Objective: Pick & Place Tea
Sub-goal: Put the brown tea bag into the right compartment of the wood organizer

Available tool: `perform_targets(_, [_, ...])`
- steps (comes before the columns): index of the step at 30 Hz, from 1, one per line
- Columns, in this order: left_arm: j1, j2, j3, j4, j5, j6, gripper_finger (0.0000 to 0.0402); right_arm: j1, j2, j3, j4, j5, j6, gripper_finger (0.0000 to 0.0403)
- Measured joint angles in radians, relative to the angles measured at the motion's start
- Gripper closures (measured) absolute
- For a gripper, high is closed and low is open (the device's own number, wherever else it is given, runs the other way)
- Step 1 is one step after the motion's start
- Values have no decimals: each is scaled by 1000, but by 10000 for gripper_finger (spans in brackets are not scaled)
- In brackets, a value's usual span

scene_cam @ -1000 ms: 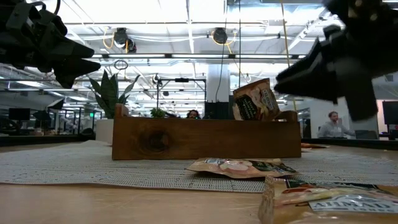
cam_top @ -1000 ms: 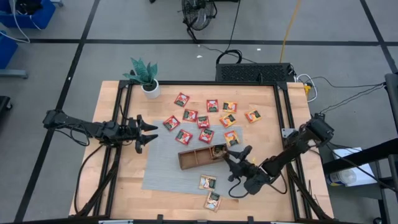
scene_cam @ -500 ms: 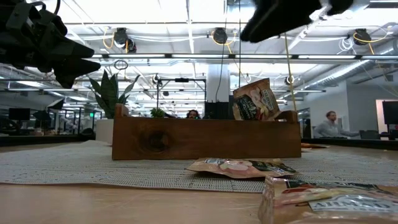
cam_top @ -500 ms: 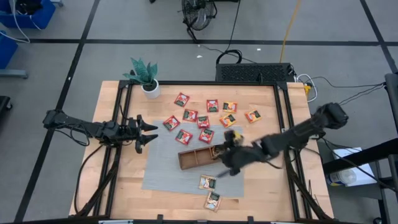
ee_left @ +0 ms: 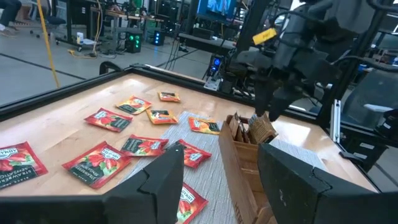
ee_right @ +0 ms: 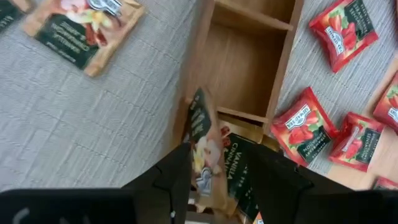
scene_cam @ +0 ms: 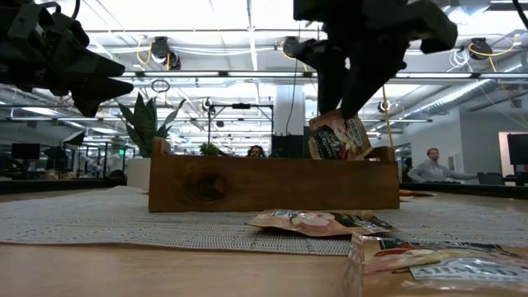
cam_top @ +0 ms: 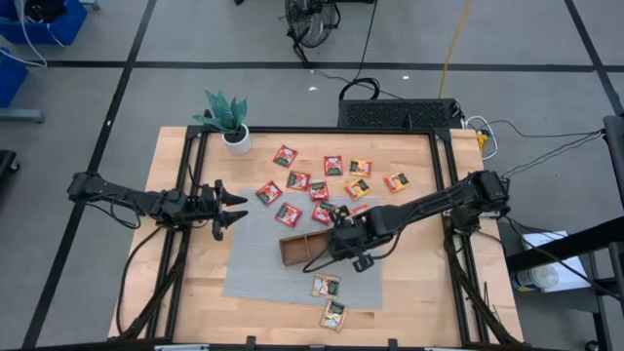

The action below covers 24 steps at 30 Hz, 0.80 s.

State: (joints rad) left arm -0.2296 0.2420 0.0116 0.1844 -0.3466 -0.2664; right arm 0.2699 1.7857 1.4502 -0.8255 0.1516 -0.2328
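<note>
A brown wooden tray lies on a grey mat. In its right end compartment a green-and-white tea sachet stands tilted against the wall, with others propped beside it. My right gripper hangs open just above the standing sachet, pointing steeply down, one finger on each side of its top. Several red and orange sachets lie beyond the tray. Two green-and-white ones lie nearer. My left gripper waits open at the mat's left edge. My right gripper's fingers come down from above onto the top edge of the standing sachet. Whether a fingertip touches it, I cannot tell. The sachet rests in the tray's end compartment, leaning out over the rim.
A potted plant stands at the far left corner. The tray's middle and left compartments show bare wood. Bare tabletop lies left of the mat and at the right edge.
My right gripper has shifted a little to the left, ending above the tray's right end. It has tipped from level to pointing steeply down. The sachet standing in the tray has stayed where it was.
</note>
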Motion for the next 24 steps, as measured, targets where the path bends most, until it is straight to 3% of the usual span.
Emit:
perform_targets(15, [0, 0, 0, 2, 2, 0, 197, -28, 70, 0, 41, -77, 0, 265])
perform_targets(24, [0, 0, 0, 2, 3, 0, 197, -26, 37, 0, 50, -77, 1, 330])
